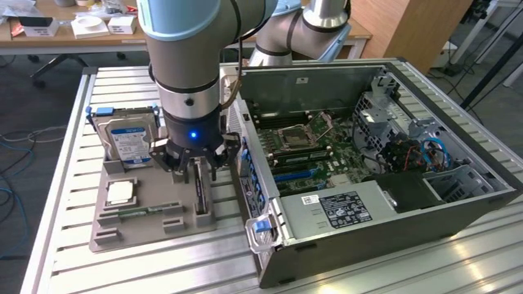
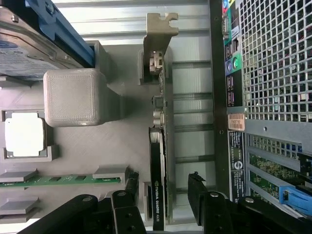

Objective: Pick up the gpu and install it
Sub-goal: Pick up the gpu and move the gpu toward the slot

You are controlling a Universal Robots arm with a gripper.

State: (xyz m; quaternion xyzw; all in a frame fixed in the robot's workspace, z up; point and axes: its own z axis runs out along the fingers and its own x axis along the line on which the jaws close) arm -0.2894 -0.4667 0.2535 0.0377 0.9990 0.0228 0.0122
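Note:
The gpu (image 1: 201, 191) is a thin black card standing on edge in a slot of the grey holder tray (image 1: 139, 236), beside the open computer case (image 1: 368, 159). In the wrist view the gpu (image 2: 158, 161) appears edge-on, with its pale metal bracket (image 2: 157, 36) at the far end. My gripper (image 1: 196, 166) hangs right over the card. It is open, with one black finger (image 2: 127, 187) on each side of the card and a gap between the other finger (image 2: 196, 187) and the board. The fingertips are down near the card's upper edge.
The tray also holds a blue-labelled hard drive (image 1: 127, 139) standing upright, a square processor (image 1: 121, 192) and a green memory stick (image 1: 135, 212). The case's rear panel (image 2: 229, 97) stands close beside the gpu. A metal slatted table (image 1: 73, 153) carries everything.

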